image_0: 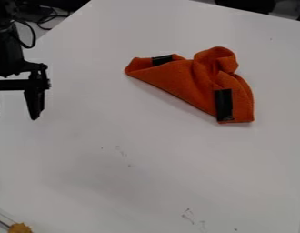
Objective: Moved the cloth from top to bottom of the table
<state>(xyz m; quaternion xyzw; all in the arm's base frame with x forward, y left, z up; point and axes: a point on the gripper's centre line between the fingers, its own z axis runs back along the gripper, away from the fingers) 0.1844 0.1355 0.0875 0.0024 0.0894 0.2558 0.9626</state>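
The black gripper [14, 111] hangs over the table at the left edge of the view, its two fingers spread wide and nothing between them. An orange cloth [182, 82] with two black strips lies crumpled in the upper right half of the table, bunched up at its back right. A wide stretch of table separates the gripper from the cloth, which stands well to the gripper's right.
The white table [128, 177] has a few small dark marks toward its front. At the bottom left corner lies a yellowish-brown object [19, 228] beside a clear edge. Dark cables [46, 16] show behind the table at the upper left.
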